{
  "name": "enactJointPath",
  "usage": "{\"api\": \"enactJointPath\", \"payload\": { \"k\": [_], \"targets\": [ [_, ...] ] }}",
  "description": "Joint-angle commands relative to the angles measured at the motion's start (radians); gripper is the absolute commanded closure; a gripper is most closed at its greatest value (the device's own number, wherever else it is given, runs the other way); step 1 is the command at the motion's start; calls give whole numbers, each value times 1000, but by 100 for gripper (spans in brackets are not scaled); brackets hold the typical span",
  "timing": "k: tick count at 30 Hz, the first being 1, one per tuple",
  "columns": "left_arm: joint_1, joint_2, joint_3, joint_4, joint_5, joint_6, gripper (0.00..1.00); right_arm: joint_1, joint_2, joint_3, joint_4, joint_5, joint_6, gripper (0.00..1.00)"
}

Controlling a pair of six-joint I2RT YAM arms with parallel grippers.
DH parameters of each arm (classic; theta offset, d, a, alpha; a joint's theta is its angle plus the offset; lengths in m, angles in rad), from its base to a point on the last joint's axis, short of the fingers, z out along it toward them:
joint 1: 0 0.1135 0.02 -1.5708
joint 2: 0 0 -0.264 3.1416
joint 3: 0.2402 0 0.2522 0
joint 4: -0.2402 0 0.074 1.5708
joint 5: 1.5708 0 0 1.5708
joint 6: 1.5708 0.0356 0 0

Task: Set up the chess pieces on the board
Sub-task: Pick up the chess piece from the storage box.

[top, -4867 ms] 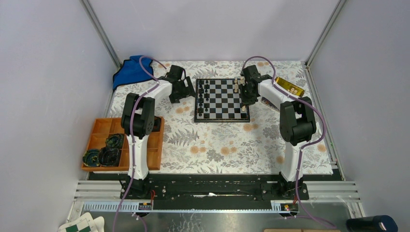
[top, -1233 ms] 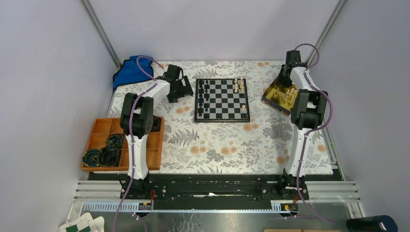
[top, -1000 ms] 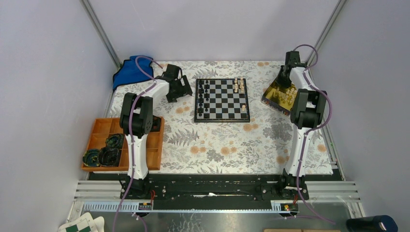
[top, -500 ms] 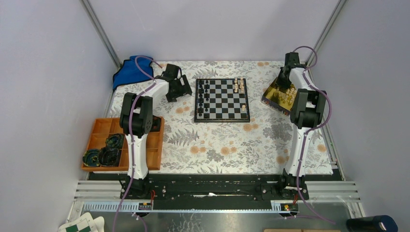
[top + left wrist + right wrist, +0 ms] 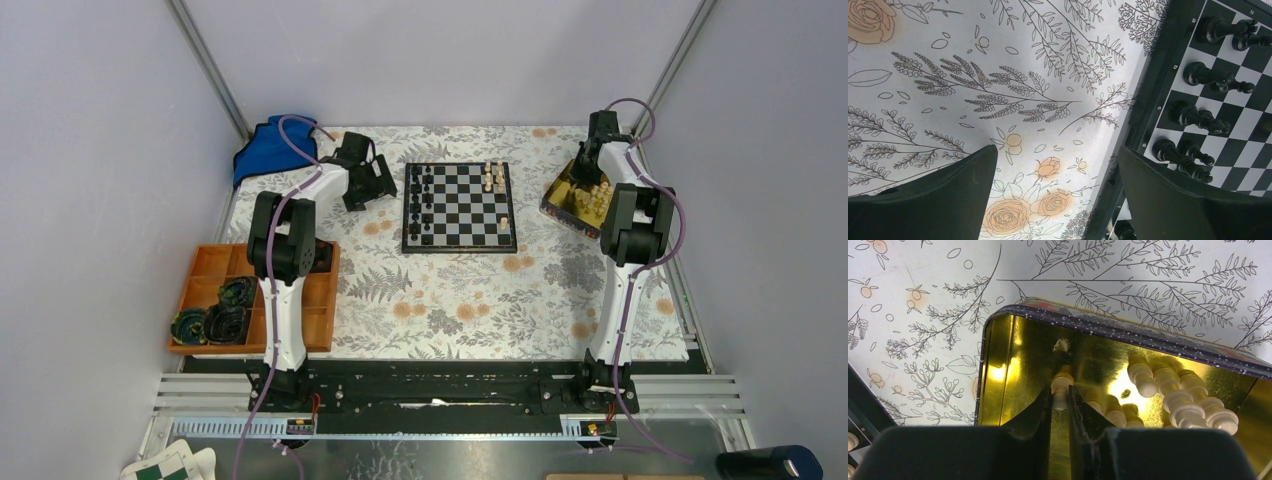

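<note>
In the gold tin (image 5: 998, 355), seen from the right wrist, bare floor lies at 9 o'clock of the right gripper (image 5: 1060, 396) and its pinched pale piece (image 5: 1062, 382). Loose pale pieces (image 5: 1180, 402) crowd 3 o'clock. On the board (image 5: 462, 205), black pieces (image 5: 1198, 117) wall the 9 o'clock edge and the middle files lie open.

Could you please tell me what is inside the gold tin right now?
The gold tin holds pale chess pieces, most clustered at one side. The right pincer reaches in, closed on a single piece. The tin's floor beneath the pincer is visible.

White-black arms (image 5: 283, 322), apparently purple cables (image 5: 622, 101)
</note>
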Motion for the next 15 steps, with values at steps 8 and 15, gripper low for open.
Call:
{"api": "enactJointPath", "payload": {
  "k": [8, 15],
  "targets": [
    [8, 32, -12, -3, -4, -3, 1, -2, -90, -9, 16, -9, -33, 99],
    [7, 15, -17, -2, -9, -4, 1, -2, -135, -9, 23, -8, -37, 100]
  ]
}}
